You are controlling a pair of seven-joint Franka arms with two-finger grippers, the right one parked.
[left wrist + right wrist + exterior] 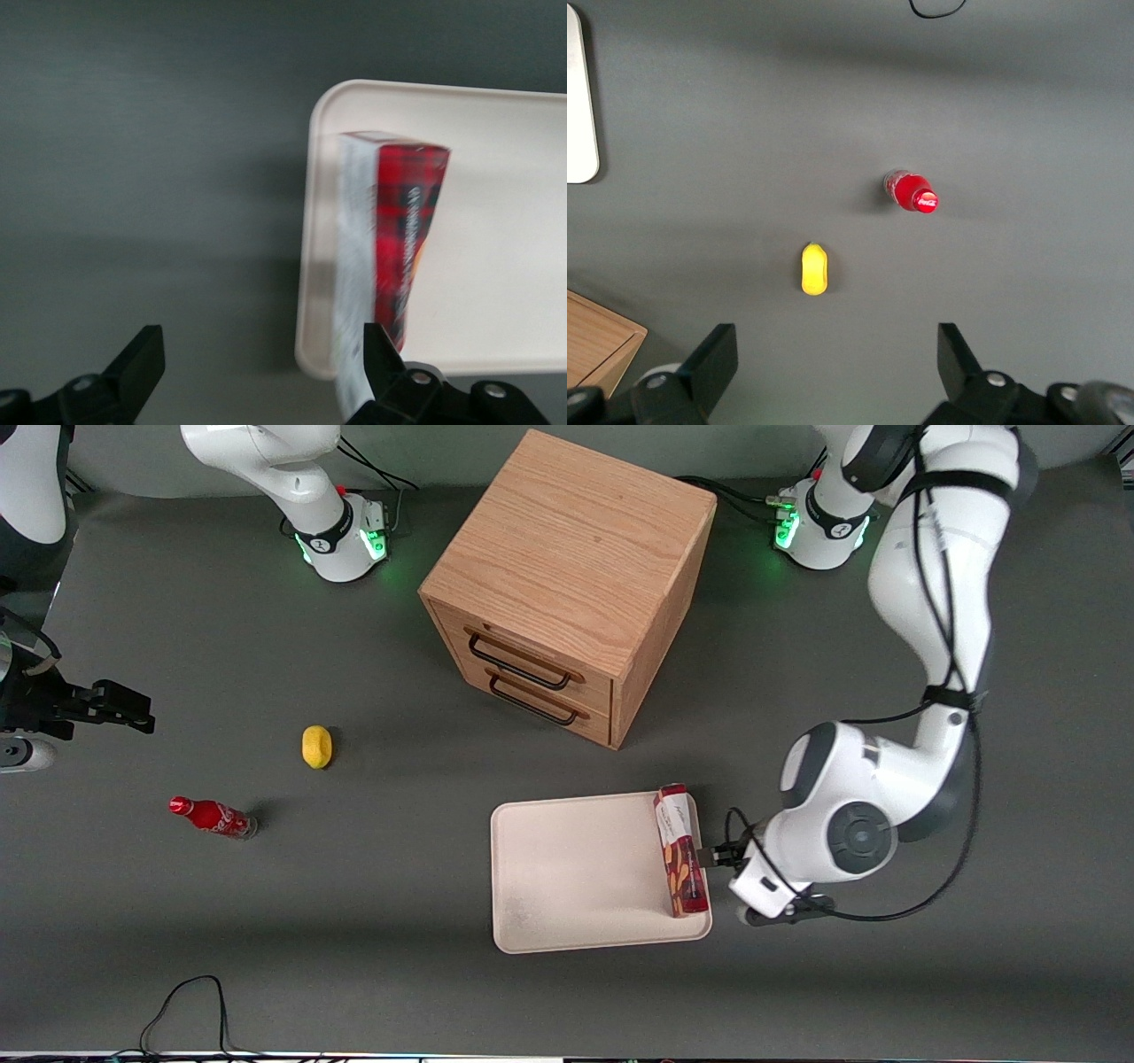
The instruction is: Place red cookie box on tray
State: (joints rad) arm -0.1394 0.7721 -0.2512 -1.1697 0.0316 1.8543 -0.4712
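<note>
**On the tray's edge: box standing, gripper spread wide above it**

On the tray (pixel 567 872), at its end nearest the working arm, the red cookie box (pixel 680 852) stands on a long narrow edge, lying along the rim. In the left wrist view the box (pixel 403 248) sits just inside the tray's (pixel 496 221) rim, upright, plaid face and white side panel both visible.

The gripper (pixel 719 856) is raised, by the tray's rim at the working arm's end. In the wrist view the gripper (pixel 261 367) has its fingers spread wide: one fingertip (pixel 142 359) is over bare table, well clear of the box; the other (pixel 381 359) overlaps the box's near end. Whether it touches the carton cannot be told. Nothing is clamped between the fingers.

Elsewhere on the table: wooden drawer cabinet (pixel 567 584), farther from the front camera than the tray; lemon (pixel 316 746) and small red soda bottle (pixel 213 817) toward the parked arm's end.
</note>
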